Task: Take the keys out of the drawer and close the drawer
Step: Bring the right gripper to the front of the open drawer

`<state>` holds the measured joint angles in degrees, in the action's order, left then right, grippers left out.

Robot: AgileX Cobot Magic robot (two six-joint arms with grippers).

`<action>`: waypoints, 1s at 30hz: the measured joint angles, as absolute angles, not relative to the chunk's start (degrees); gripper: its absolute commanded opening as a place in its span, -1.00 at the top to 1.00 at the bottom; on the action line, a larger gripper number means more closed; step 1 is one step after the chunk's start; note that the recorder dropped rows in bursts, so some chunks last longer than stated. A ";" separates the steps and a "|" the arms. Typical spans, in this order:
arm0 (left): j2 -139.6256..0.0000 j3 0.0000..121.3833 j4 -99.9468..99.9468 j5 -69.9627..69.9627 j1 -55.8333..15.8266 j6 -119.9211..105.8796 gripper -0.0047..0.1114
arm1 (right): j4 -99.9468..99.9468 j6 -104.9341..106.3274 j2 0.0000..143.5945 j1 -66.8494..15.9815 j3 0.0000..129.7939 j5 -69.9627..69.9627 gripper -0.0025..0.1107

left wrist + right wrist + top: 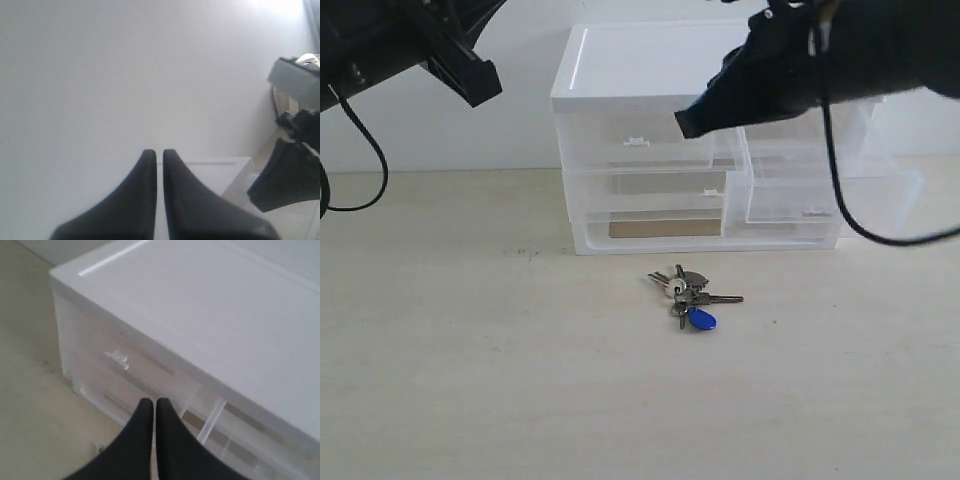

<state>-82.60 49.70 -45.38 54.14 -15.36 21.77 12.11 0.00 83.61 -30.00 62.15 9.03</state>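
The keys (pixel 688 292), grey metal on a ring with a blue fob (pixel 701 320) and a whitish cap, lie on the table in front of the white cabinet (pixel 650 70). The drawer (pixel 825 190), the translucent right-hand one with a white tab handle (pixel 813 212), stands pulled out toward the front. My right gripper (pixel 688 122) hovers above the cabinet's front, shut and empty; its wrist view shows the shut fingertips (pixel 146 405) over the cabinet's front edge (pixel 150 335). My left gripper (pixel 470 78) hangs high at the far left, shut on nothing (pixel 156 152).
The left half-width drawers (pixel 645 150) with tab handles (pixel 117 358) sit pushed in. A thin plain strip (pixel 660 228) runs along the cabinet's base. A black cable (pixel 880 238) loops from the right arm beside the open drawer. A white wall (pixel 125 75) stands behind.
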 measured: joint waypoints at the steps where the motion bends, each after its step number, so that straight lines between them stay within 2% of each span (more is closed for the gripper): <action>1: -82.60 49.70 -45.38 54.14 -15.36 21.77 0.84 | 11.98 -0.97 79.16 -29.90 55.72 3.15 0.96; 4: -82.60 49.70 -45.28 54.14 -15.36 21.77 0.84 | 10.69 -1.76 74.45 -27.70 46.11 -4.53 0.96; 7: -82.60 49.70 -45.28 54.14 -15.36 21.77 0.84 | 5.76 -2.08 73.66 -20.15 34.41 -14.60 0.96; 12: -82.60 49.70 -45.17 54.14 -15.36 21.66 0.84 | 5.04 -5.23 72.68 -18.29 26.88 -24.40 0.96; 22: -82.60 49.70 -45.17 54.14 -15.36 21.56 0.84 | 4.01 -6.26 74.47 -18.29 25.00 -26.10 0.96; 30: -82.60 49.70 -45.17 54.14 -15.36 21.56 0.84 | 0.61 -5.24 84.12 -18.29 25.55 -37.64 0.96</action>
